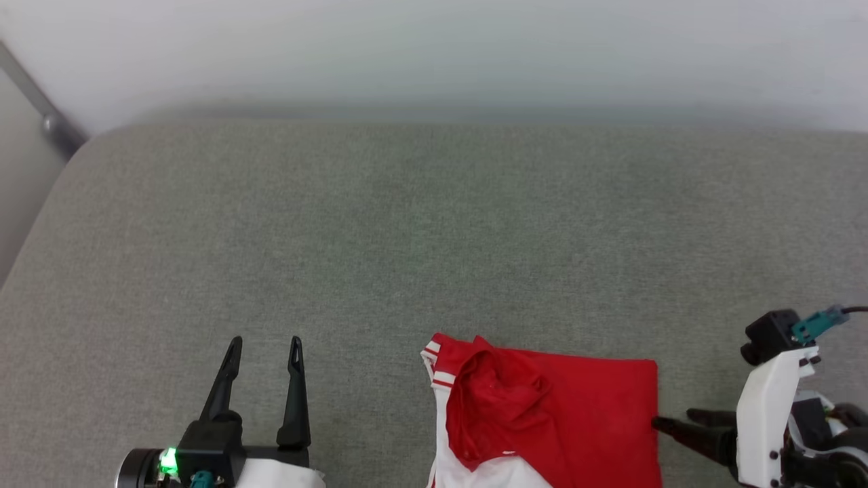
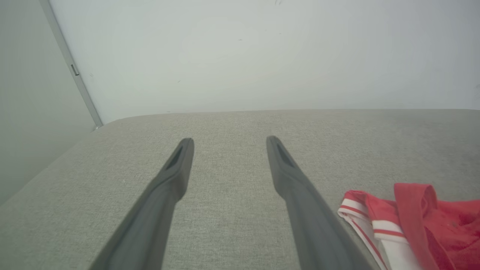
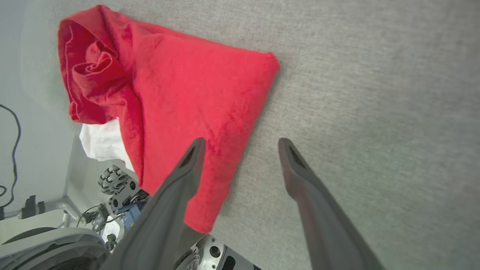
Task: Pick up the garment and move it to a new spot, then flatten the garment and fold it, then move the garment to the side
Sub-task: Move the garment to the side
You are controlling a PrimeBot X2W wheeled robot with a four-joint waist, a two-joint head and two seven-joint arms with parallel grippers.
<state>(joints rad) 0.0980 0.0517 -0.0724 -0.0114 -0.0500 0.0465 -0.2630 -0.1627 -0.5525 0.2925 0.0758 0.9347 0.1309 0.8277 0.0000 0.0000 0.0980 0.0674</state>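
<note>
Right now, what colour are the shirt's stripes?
Stripes on the garment: red and white; left wrist view best.

Matt red cloth garment (image 1: 576,413) on coarse-woven grey surface (image 1: 339,257).

- Item: garment (image 1: 576,413), red jersey fabric with a white sleeve section and red-white striped trim along its left edge.
- State: folded into a compact, roughly rectangular bundle. The right edge is straight and the upper-left part is bunched and wrinkled.
- Position: lies on the grey fabric surface (image 1: 339,237), at its near edge, right of centre. The lower part runs out of the head view.
</note>
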